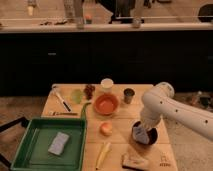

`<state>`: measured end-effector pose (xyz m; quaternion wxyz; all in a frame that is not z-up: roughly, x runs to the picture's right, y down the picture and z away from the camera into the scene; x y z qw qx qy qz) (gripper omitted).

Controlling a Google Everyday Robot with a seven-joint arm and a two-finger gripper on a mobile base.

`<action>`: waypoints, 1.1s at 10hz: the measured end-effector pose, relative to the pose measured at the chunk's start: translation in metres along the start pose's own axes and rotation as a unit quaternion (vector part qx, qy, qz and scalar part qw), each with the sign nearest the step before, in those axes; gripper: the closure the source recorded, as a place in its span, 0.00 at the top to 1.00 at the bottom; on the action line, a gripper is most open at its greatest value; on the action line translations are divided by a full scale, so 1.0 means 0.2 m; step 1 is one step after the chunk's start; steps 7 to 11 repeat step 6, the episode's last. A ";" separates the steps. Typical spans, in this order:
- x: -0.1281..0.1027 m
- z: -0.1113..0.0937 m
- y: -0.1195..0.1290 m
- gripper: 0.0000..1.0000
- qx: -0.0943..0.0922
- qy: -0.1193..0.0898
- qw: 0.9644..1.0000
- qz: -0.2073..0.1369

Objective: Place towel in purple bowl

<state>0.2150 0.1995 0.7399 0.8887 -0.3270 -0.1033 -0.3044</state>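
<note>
- Pale blue-grey cloth, the towel (141,135), hangs down into the purple bowl (151,137) at the near right of the table (120,125); its lower part appears to lie already inside the rim.
- The hand (142,129) sits right above the bowl, at the end of the white arm (170,107) that reaches in from the right. It is hidden by the arm and the cloth, so I cannot tell whether it is clamped on the towel or already apart.
- The step in hand, as I judge it, is the release: the cloth is over the target.
- To do it well, keep the hand centred over the bowl's middle, low enough that the limp cloth bunches inside and does not drape over the rim.
- Let go fully, then lift straight up; a sideways pull could drag the soft cloth back out or tip the bowl.
- The bowl stands near the table's right edge, so no push toward that edge.
- Things to leave alone: the orange bowl (105,104) and the small dark cup (128,95) farther back, the peach-coloured fruit (105,128) just left of the purple bowl, and the tan object (135,161) just in front of it.
- The thicker blue-grey pad (58,143) in the green tray (25,145) at the near left is no part of this step.
</note>
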 end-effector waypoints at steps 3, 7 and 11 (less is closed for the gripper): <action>0.00 0.00 0.00 0.80 0.000 0.000 1.000 0.000; 0.00 0.00 0.00 0.80 0.000 0.000 1.000 0.000; 0.00 0.00 0.00 0.80 0.000 0.000 1.000 0.000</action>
